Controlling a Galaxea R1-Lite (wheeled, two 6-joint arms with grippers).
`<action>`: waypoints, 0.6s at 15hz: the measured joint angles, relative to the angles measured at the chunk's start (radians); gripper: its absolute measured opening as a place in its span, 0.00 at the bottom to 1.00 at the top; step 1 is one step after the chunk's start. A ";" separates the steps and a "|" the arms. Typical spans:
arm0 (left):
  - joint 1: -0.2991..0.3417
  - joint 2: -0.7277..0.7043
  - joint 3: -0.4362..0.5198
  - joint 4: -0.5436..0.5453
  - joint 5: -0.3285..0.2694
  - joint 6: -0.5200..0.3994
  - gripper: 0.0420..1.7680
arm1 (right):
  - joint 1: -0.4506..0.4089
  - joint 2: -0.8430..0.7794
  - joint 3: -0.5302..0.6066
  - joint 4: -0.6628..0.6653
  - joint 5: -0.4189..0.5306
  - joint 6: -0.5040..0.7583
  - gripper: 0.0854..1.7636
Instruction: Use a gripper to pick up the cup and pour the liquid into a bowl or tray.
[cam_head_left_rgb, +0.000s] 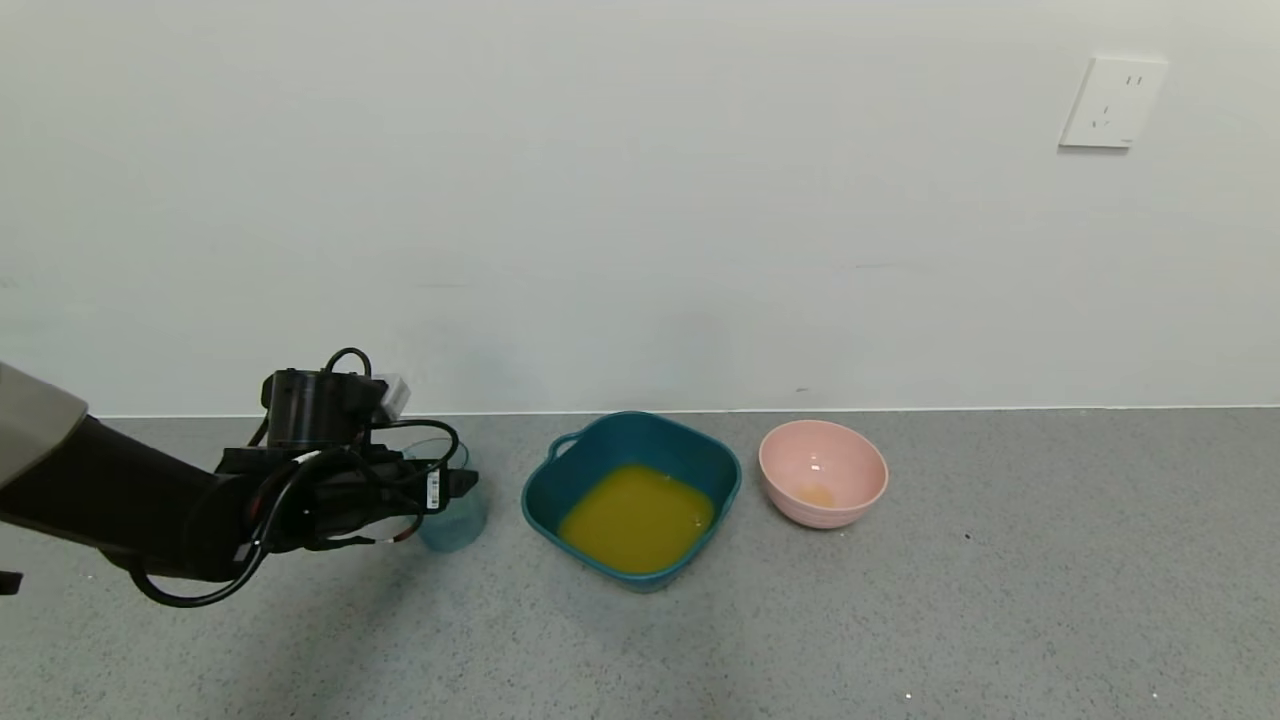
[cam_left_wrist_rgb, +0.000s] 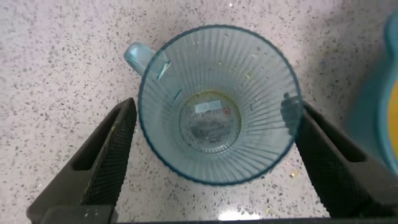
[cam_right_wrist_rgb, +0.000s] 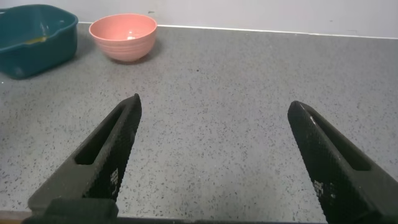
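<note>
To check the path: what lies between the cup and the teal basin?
Only bare counter: the head view shows a narrow grey gap between the cup and the teal basin.

Pale blue ribbed cup (cam_left_wrist_rgb: 217, 106), teal basin (cam_head_left_rgb: 600, 450), orange-yellow liquid (cam_head_left_rgb: 637, 517), pink bowl (cam_head_left_rgb: 840, 460)

Speckled grey counter (cam_head_left_rgb: 1000, 600): cup (cam_head_left_rgb: 455, 520), basin (cam_head_left_rgb: 560, 480), pink bowl (cam_head_left_rgb: 850, 500).

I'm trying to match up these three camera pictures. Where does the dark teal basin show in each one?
Head view: teal basin at centre, orange liquid inside, between cup and pink bowl.
Left wrist view: only a teal sliver at one edge, beside the cup.
Right wrist view: far corner.
Shared landmark: the pink bowl beside it.
</note>
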 joint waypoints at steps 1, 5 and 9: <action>0.000 -0.017 0.010 0.000 0.000 -0.001 0.96 | 0.000 0.000 0.000 0.000 0.000 0.000 0.97; 0.000 -0.113 0.075 0.003 0.000 0.000 0.96 | 0.000 0.000 0.000 0.000 0.001 0.000 0.97; -0.004 -0.248 0.167 0.011 0.000 0.000 0.96 | 0.000 0.000 0.000 0.000 0.000 0.000 0.97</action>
